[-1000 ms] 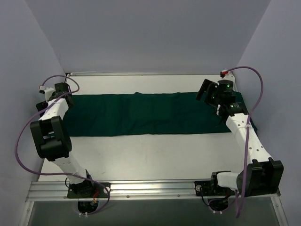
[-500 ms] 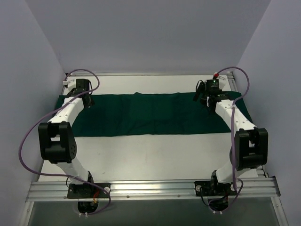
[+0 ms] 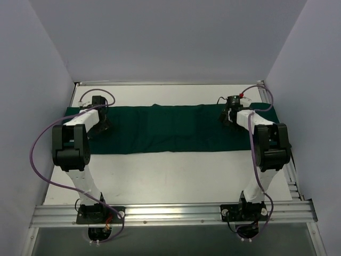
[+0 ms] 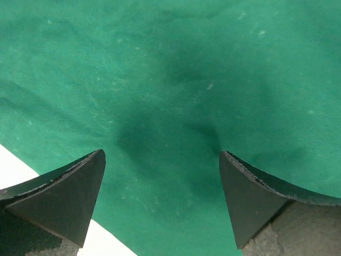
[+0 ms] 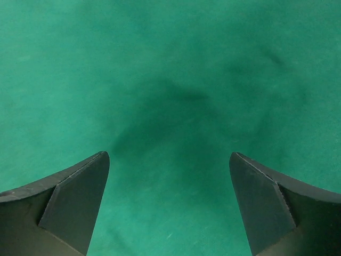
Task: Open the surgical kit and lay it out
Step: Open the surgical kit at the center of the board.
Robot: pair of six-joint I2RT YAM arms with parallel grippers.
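The dark green cloth wrap (image 3: pixel 165 128) lies as a long flat strip across the far half of the table (image 3: pixel 160 176), from near its left edge to near its right edge. The step in hand looks like opening the wrap. The left gripper (image 4: pixel 161 152) hangs close over the strip's left end and the right gripper (image 5: pixel 169 154) over its right end. Both have their fingers spread wide and hold nothing. Next, each likely needs to dip down, pinch a fold and pull it open. No tray or tools show; they may be hidden inside the cloth.

One green cloth (image 3: pixel 165 130), one table (image 3: pixel 170 176), two robot arms (image 3: pixel 70 148) (image 3: pixel 270 144).
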